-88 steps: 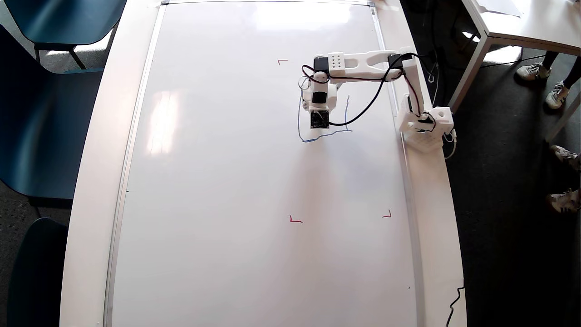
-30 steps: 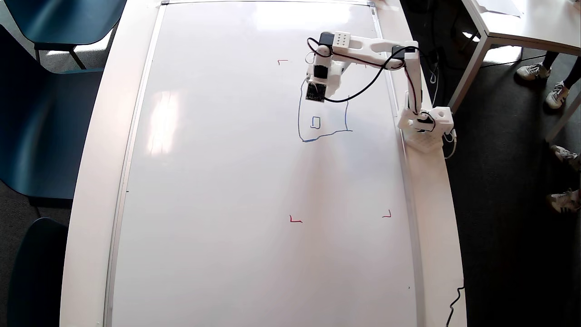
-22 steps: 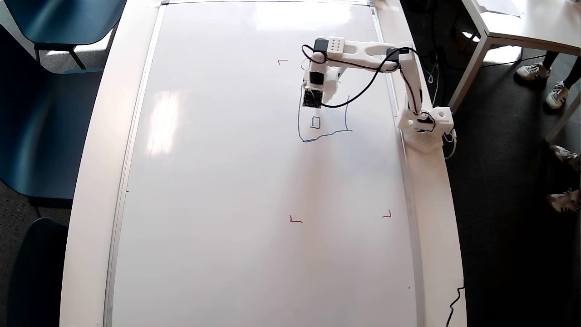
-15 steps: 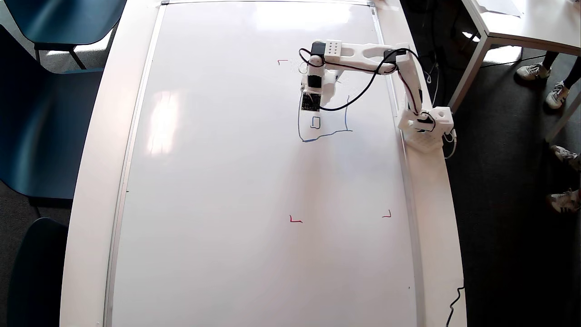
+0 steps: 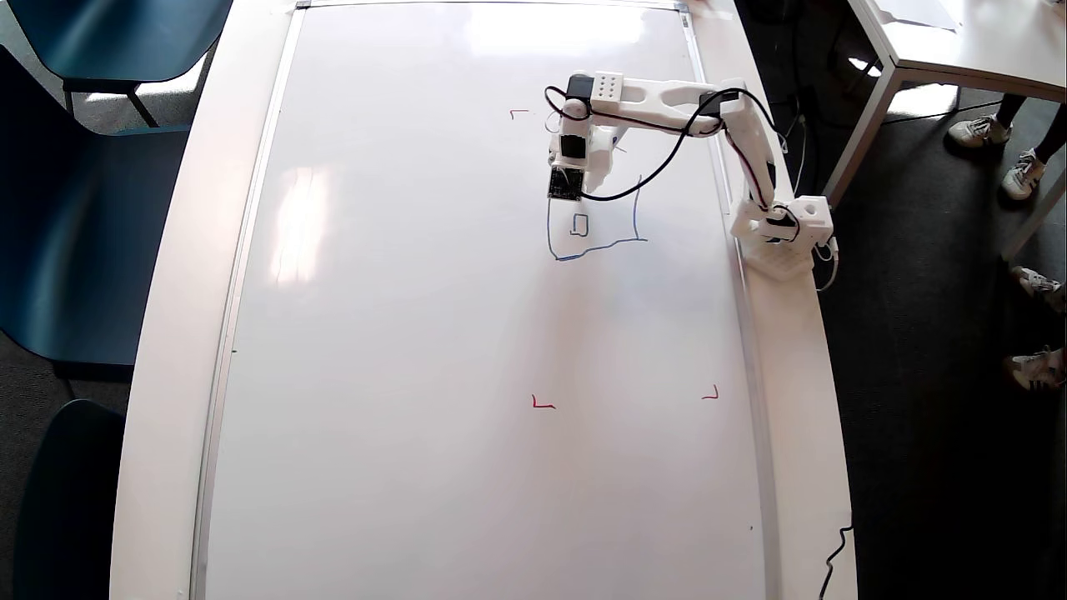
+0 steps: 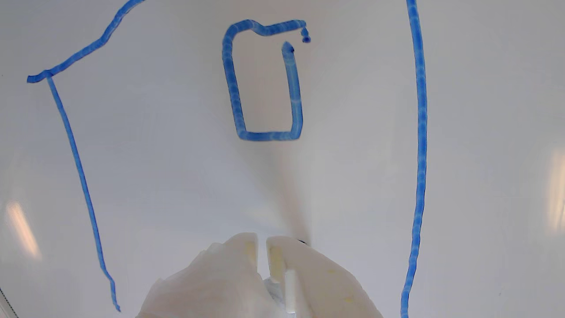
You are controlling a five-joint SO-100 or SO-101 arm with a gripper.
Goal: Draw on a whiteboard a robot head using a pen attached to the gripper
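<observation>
the pincer (image 6: 262, 240) is nearly closed above the robot head (image 6: 264, 81), an unfinished blue outline holding one small rectangle.

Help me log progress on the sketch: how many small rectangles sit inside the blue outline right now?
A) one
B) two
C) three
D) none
A: the wrist view shows a single small blue rectangle between the outline's long side strokes, and the overhead view likewise shows only one inside the robot head on the whiteboard, just below the end effector.
</observation>
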